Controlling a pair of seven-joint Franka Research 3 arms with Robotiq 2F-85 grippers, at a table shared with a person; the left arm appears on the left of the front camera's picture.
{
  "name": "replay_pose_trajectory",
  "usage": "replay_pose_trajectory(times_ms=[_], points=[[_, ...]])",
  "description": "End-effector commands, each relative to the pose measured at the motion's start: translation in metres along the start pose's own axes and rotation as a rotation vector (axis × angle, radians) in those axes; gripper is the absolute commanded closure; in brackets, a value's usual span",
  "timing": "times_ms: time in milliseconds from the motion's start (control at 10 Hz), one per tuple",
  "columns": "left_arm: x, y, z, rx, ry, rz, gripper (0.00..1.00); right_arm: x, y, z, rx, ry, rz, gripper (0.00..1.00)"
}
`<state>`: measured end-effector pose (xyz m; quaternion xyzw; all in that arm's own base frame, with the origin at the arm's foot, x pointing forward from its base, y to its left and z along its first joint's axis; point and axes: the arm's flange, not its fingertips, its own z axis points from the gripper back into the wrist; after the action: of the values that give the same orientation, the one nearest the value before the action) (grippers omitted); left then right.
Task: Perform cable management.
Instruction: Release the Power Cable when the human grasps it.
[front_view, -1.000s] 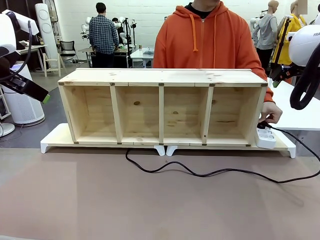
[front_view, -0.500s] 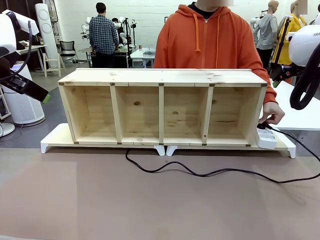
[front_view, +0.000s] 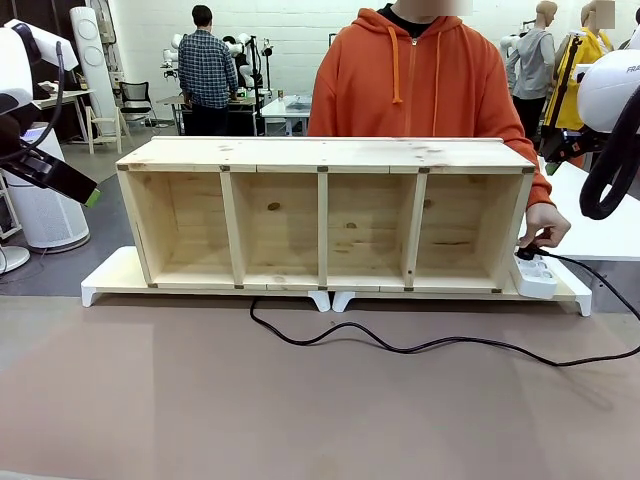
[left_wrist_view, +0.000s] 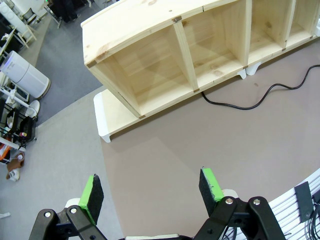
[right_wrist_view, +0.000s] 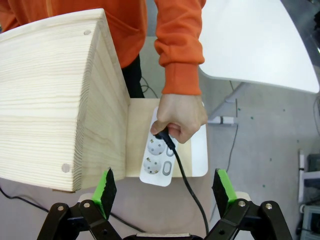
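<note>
Barely begun: the cable (front_view: 430, 346) sprawls loose across the table before the wooden shelf (front_view: 325, 215), the person's hand (right_wrist_view: 179, 118) at its plug on the power strip (right_wrist_view: 159, 159) (plugging or unplugging, unclear). The left gripper (left_wrist_view: 152, 190) and right gripper (right_wrist_view: 166, 189) hang wide and empty.

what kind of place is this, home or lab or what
Most likely a robotics lab or workshop, not a home. A white robot arm stands beside the table, more robot rigs sit on benches in the background, and the wooden shelf with the power strip looks like a staged test setup.
</note>
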<state>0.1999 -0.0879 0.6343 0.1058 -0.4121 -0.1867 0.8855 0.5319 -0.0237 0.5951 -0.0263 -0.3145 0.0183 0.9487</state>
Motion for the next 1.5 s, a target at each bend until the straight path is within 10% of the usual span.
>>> replay_pose_trajectory(times_ms=[0, 1400], points=[[0.0009, -0.0007, -0.0007, -0.001, -0.004, 0.007, 0.00, 0.0000, -0.0001, 0.0000, 0.000, 0.000, -0.001, 0.00], [0.0009, -0.0007, -0.0007, -0.001, -0.004, 0.007, 0.00, 0.0000, -0.0001, 0.0000, 0.000, 0.000, -0.001, 0.00]])
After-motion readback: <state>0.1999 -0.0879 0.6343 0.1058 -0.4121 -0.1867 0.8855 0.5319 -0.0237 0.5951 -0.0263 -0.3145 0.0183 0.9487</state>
